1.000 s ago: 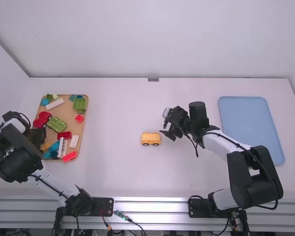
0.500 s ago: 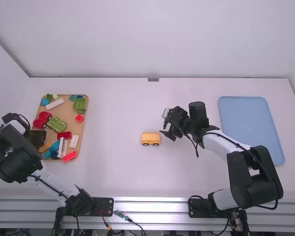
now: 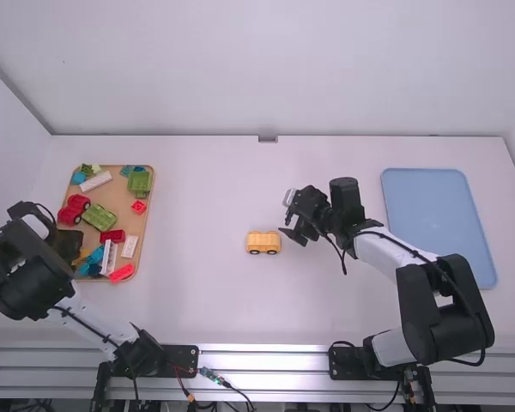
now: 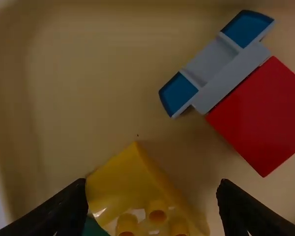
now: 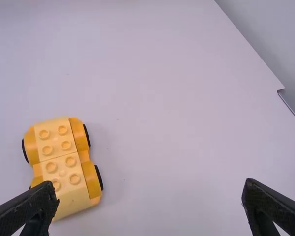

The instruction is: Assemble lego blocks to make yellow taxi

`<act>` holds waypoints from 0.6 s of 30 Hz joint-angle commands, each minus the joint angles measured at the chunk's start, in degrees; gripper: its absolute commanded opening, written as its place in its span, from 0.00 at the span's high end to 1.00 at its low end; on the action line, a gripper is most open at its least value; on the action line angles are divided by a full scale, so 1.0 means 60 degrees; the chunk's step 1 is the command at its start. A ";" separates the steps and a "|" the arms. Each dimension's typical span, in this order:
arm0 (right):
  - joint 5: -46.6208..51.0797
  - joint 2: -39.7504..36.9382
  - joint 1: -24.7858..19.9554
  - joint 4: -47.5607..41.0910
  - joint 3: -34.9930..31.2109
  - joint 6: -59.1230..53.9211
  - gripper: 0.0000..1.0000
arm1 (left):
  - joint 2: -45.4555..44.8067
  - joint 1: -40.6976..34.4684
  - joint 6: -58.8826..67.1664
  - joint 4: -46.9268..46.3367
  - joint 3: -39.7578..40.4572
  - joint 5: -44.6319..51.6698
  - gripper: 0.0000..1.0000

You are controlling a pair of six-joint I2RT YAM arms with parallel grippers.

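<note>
A yellow car base with black wheels [image 3: 263, 242] stands on the white table, left of the right gripper [image 3: 287, 216]. In the right wrist view this studded car base [image 5: 64, 164] lies near the left finger, and the right gripper [image 5: 150, 183] is open around nothing. Over the tray's left edge is the left gripper [image 3: 69, 245], partly hidden by its own arm. In the left wrist view the left gripper [image 4: 153, 183] is open, with a yellow studded block [image 4: 132, 189] between its fingers, closer to the left one.
The wooden tray [image 3: 112, 199] holds several red, green, blue and white pieces, including a red car [image 3: 71, 210]. A red block with a grey and blue part [image 4: 260, 115] lies beside the yellow block. A blue tray [image 3: 438, 225] lies at the far right.
My left gripper has shifted slightly at the tray's left edge, uncovering a little more of the tray, and the small blue pieces there sit slightly differently. My right arm has stayed still.
</note>
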 commanded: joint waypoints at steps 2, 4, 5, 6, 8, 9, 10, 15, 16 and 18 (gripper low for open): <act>-0.0066 -0.0139 -0.0015 -0.0015 0.0175 0.0036 0.01 | 0.0182 0.0040 -0.0074 -0.0204 -0.0160 0.0371 0.37; -0.0051 -0.0135 -0.0015 -0.0015 0.0175 0.0033 0.01 | 0.0182 0.0055 -0.0085 -0.0291 -0.0102 0.0349 0.40; -0.0066 -0.0139 -0.0015 -0.0011 0.0175 0.0029 0.01 | 0.0182 0.0040 -0.0081 -0.0361 -0.0040 0.0367 0.43; -0.0069 -0.0139 -0.0015 -0.0015 0.0175 0.0036 0.01 | 0.0182 0.0036 -0.0081 -0.0430 0.0018 0.0371 0.46; -0.0084 -0.0139 -0.0011 -0.0015 0.0175 0.0029 0.01 | 0.0182 0.0051 -0.0081 -0.0474 0.0080 0.0367 0.48; -0.0084 -0.0139 -0.0011 -0.0015 0.0175 0.0036 0.01 | 0.0182 0.0033 -0.0085 -0.0495 0.0106 0.0357 0.48; -0.0080 -0.0135 -0.0007 -0.0011 0.0175 0.0029 0.01 | 0.0182 0.0055 -0.0085 -0.0539 0.0149 0.0349 0.50; -0.0062 -0.0139 -0.0007 -0.0011 0.0175 0.0033 0.01 | 0.0182 0.0047 -0.0092 -0.0532 0.0160 0.0360 0.55; -0.0051 -0.0135 -0.0007 -0.0011 0.0175 0.0029 0.01 | 0.0182 0.0033 -0.0088 -0.0514 0.0160 0.0357 0.65; -0.0051 -0.0139 -0.0007 0.0011 0.0175 0.0040 0.01 | 0.0182 0.0055 -0.0092 -0.0492 0.0160 0.0378 0.72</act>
